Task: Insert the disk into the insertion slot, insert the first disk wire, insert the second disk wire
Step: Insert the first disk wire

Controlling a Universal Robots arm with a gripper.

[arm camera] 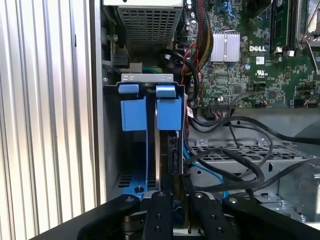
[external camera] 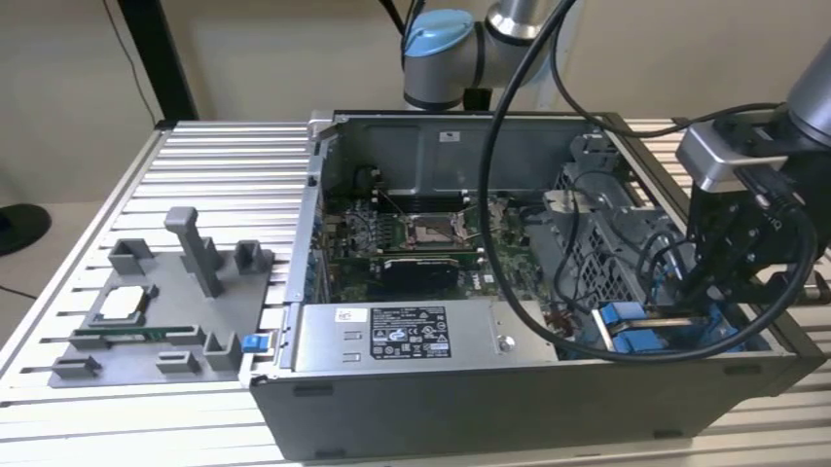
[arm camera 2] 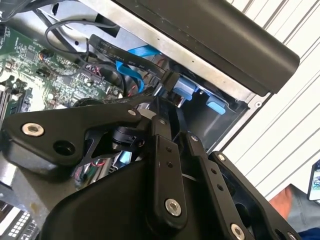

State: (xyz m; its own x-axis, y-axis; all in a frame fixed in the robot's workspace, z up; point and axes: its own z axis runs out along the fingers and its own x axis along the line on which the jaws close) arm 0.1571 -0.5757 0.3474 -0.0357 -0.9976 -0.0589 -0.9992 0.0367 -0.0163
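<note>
Exterior view: an open case (external camera: 520,399) sat on the slatted desk (external camera: 221,156), with a grey tray (external camera: 156,321) beside it toward the exterior view's left. The gripper (external camera: 711,292) reached down into the case's corner at the exterior view's right. It was just above the disk (external camera: 636,331), whose blue frame sat low in the slot (external camera: 727,341).

In the second wrist view, the gripper (arm camera 2: 159,106) pointed at a black plug (arm camera 2: 169,82) near the slot (arm camera 2: 200,107). A blue wire (arm camera 2: 142,52) ran just beside the plug. The jaws were closed, but whether on anything could not be told.

In the first wrist view, the disk (arm camera: 169,112) stood on edge inside the slot (arm camera: 132,160), its blue frame close under a metal bracket (arm camera: 147,77). The gripper (arm camera: 172,172) hung directly over it. Black wires (arm camera: 235,155) looped across a grey cage (arm camera: 225,167), beside the green board (arm camera: 250,60).
</note>
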